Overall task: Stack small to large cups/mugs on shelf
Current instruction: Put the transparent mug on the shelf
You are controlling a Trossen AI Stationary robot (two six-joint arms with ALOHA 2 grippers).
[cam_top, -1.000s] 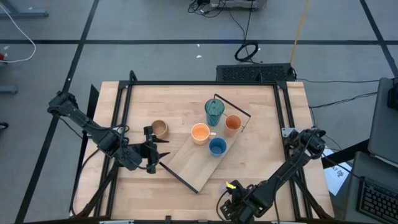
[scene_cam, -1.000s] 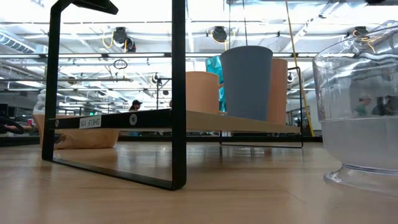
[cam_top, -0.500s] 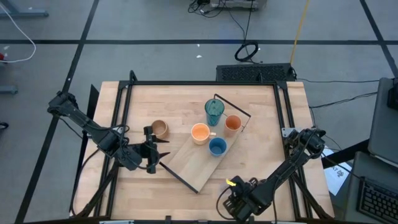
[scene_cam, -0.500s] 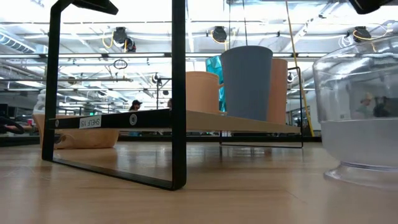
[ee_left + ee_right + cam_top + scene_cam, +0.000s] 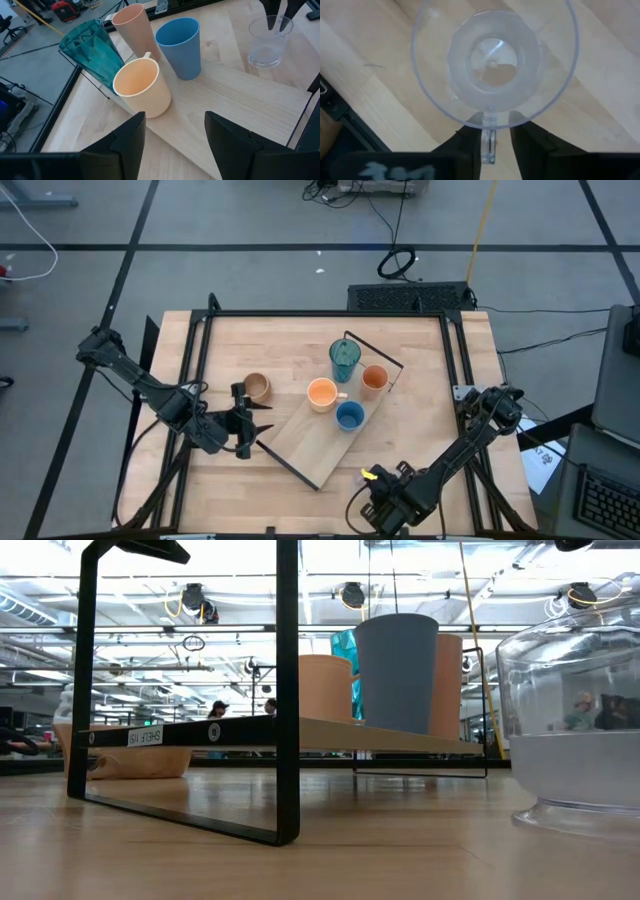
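The right gripper (image 5: 490,145) hangs over the clear cup (image 5: 492,65) at the near edge of the counter (image 5: 290,345), its fingers (image 5: 462,145) closing on the handle, one on either side, probably so it can be lifted straight up. Four cups already stand at the far end of the shelf (image 5: 315,440). The left gripper (image 5: 172,132), fingers spread, waits near the shelf's left end, beside the tan mug (image 5: 258,387).

Two slim matte-black jointed arms seen from above, black cables looped along the left arm's links, left gripper (image 5: 249,420) shown with two broad black tapered fingers (image 5: 125,145), right gripper (image 5: 375,480) marked by a small yellow-green tag, dark blocky wrist housings.
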